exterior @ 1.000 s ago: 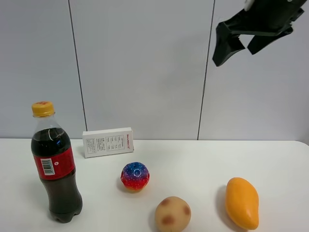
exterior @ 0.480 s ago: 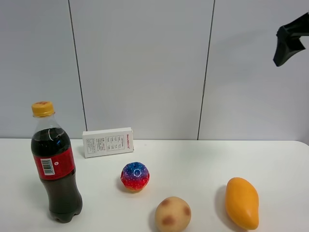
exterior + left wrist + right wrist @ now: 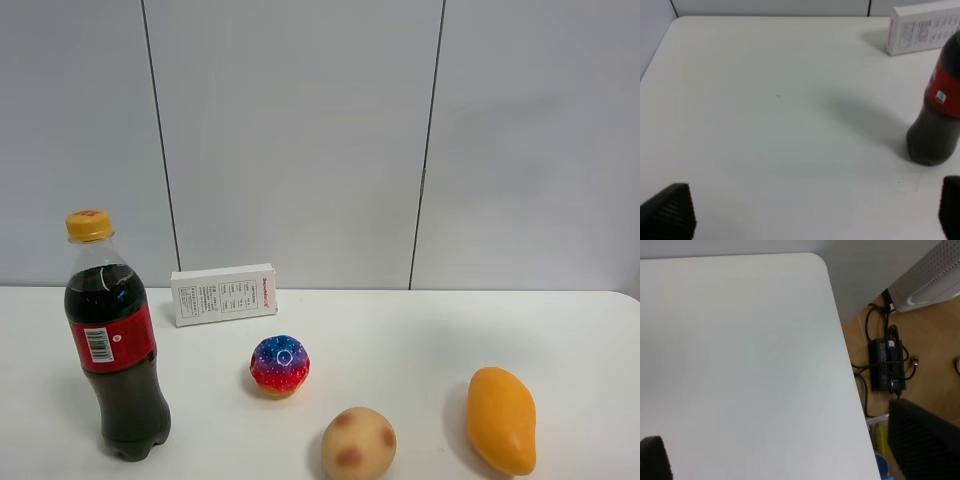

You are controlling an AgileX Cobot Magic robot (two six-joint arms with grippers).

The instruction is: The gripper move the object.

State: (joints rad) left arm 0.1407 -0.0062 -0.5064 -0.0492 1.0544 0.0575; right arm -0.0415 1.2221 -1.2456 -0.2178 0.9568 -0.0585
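Observation:
The tan potato-like ball (image 3: 358,443) with brown spots lies at the table's front edge, between the speckled ball and the mango. Neither gripper shows in the exterior high view. In the left wrist view the left gripper (image 3: 810,215) is open and empty over bare table, its fingertips (image 3: 667,215) far apart, with the cola bottle (image 3: 937,115) off to one side. In the right wrist view the right gripper (image 3: 790,450) is open and empty above the table's corner, far from the ball. The ball is out of both wrist views.
A cola bottle (image 3: 115,340) stands at front left. A white box (image 3: 223,293) stands by the back wall. A blue-and-red speckled ball (image 3: 279,365) lies mid-table and an orange mango (image 3: 501,418) at front right. A black power adapter (image 3: 887,365) lies on the floor beyond the table's edge (image 3: 840,340).
The right gripper has moved from the upper right of the exterior high view out past its right edge. The things on the table have not moved.

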